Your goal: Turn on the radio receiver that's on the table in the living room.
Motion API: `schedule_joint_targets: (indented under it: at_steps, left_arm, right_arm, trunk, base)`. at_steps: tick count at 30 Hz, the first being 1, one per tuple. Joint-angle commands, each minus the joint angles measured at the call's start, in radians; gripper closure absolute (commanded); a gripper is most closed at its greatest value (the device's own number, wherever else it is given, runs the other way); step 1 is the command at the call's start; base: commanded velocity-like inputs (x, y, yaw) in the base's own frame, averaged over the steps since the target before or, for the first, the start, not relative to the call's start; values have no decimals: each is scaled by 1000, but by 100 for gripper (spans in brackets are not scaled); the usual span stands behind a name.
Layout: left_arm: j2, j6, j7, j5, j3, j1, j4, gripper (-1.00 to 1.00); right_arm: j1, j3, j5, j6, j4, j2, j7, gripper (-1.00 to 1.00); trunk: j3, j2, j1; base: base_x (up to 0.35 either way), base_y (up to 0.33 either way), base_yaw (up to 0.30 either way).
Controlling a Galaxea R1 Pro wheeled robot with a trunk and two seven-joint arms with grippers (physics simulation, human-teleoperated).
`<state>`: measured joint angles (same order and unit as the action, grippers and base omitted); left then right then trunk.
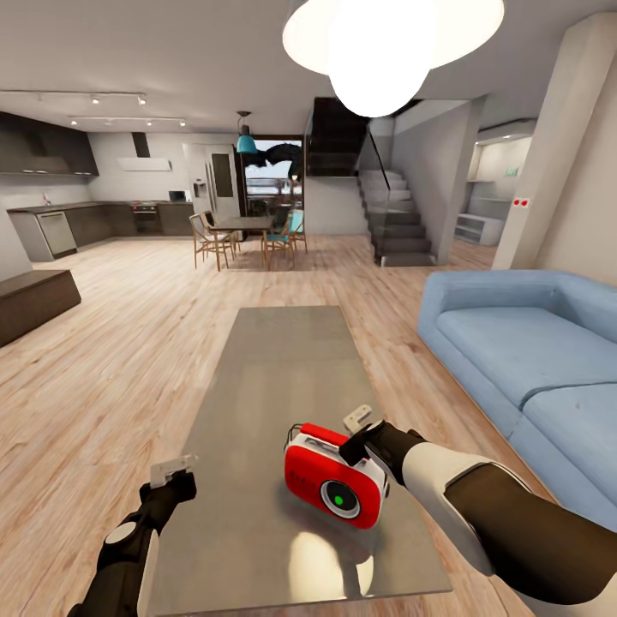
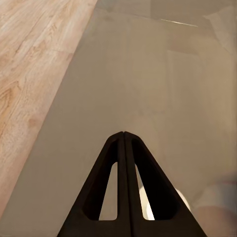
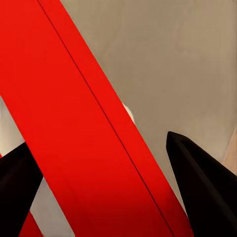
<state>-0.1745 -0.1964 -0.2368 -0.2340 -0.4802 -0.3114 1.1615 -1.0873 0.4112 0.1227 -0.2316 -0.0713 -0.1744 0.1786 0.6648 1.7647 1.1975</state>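
Note:
The red radio receiver with white sides stands near the close end of the long grey table in the living room; its round dial has a green centre. My right gripper sits at the radio's top back edge. In the right wrist view, that gripper is open, its dark fingers either side of the red handle. My left gripper hovers over the table's left edge, apart from the radio. In the left wrist view, it is shut with nothing in it.
A blue sofa runs along the table's right side. Wood floor lies to the left, with a dark low bench. Farther back are a dining table with chairs, kitchen counters and stairs. A white pendant lamp hangs overhead.

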Motion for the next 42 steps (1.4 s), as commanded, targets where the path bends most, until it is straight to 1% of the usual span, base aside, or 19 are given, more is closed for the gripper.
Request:
schedule_joint_targets:
  at_steps: [1,9,11,23,25,34,35,42]
  left_arm:
    - [0,0,0,0,0,0,0,100]
    - [0,0,1,1,1,0,0,100]
    - [0,0,1,1,0,0,0,100]
    - [0,0,1,1,2,0,0,100]
    - [0,0,1,1,2,0,0,100]
    - [0,0,0,1,2,0,-1,100]
    - [0,0,0,1,2,0,-1,100]
    - [0,0,0,1,2,0,-2,100]
  right_arm:
    - [0,-5,-1,0,1,0,0,100]
    - [0,-4,-2,-1,1,0,-1,100]
    - [0,-4,-2,-2,1,0,-1,100]
    - [0,-5,-3,-2,1,0,-1,100]
    - [0,-5,-3,-2,1,0,-1,100]
    - [0,-5,-3,-2,1,0,-1,100]
    - [0,-5,-3,-2,1,0,-1,-100]
    - [0,-5,-3,-2,1,0,-1,-100]
  trunk:
    - [0,0,0]
    - [0,0,0]
    - [6,14,8]
    - [6,14,8]
    - [13,28,15]
    - [13,28,15]
    - [13,28,15]
    - [13,28,15]
  base:
    - [0,0,0]
    - [0,0,0]
    - [0,0,0]
    - [0,0,0]
    - [0,0,0]
    - [0,0,0]
    - [0,0,0]
    - [0,0,0]
